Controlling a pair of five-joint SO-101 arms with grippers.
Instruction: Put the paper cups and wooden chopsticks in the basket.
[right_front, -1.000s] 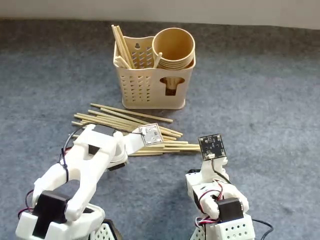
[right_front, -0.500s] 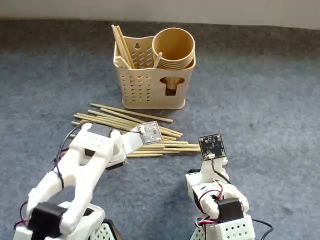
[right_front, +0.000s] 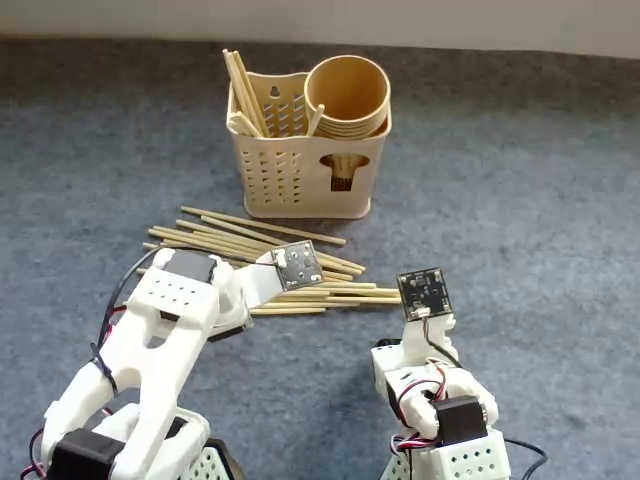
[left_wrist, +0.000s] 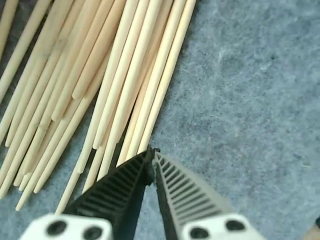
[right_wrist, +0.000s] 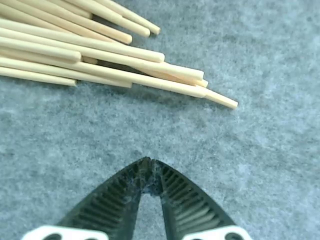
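Overhead first. Upper middle of the frame: a cream perforated plastic basket (right_front: 300, 175), upright on grey felt-like carpet (right_front: 530, 220). In its right compartment, a nested stack of tan paper cups (right_front: 347, 95), mouths up. In its left compartment, a few upright chopsticks (right_front: 243, 90) of pale wood, leaning toward the upper left, ends well above the rim.

Below the basket, centre-left: a flat fan of loose chopsticks (right_front: 235, 240) of the same wood, parted from the basket's front wall by a strip of carpet. Beyond the fan's right ends, the right wrist, then carpet all the way to the right edge of the frame.

From the lower left corner, a white left arm (right_front: 160, 340), wrist over the lower left part of the fan. At lower centre-right, a white right arm (right_front: 435, 400), wrist just right of the stick ends, with a gap of carpet between the two wrists.

Next, the left wrist view. Black ribbed left gripper (left_wrist: 151, 152), fingers pressed together at the tips, nothing between them. Tips right at the edge of the fan, beside the outermost stick's end; cannot tell whether touching. Carpet alone on the gripper's far side from the sticks.

Lastly, the right wrist view. Black ribbed right gripper (right_wrist: 148, 162), closed tip to tip, gripping nothing, low over carpet. Ahead of the tips, a band of carpet, then staggered stick ends, one thin end jutting past the rest.
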